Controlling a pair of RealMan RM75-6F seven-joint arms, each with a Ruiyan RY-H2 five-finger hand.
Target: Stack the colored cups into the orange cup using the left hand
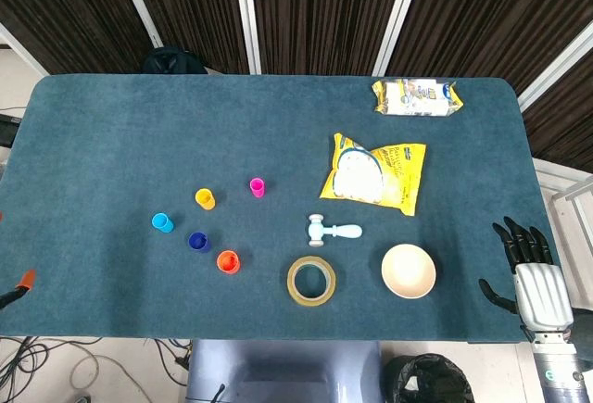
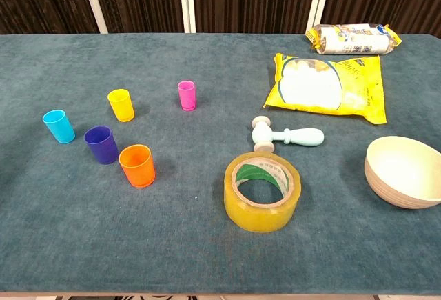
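step: nothing stacked yet; orange cup [image 2: 136,165] stands near the bench front, dark blue cup [image 2: 100,144] just beside it
left hand: barely visible, state untellable
right hand [image 1: 530,264]: released, fingers apart
next: grasp the blue cup

left hand [image 1: 26,281]: mostly cut off | bowl [image 2: 405,171]: right edge cropped

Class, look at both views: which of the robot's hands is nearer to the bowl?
Right. The right hand lies open just right of the bowl; the left hand barely shows at the table's far left edge.
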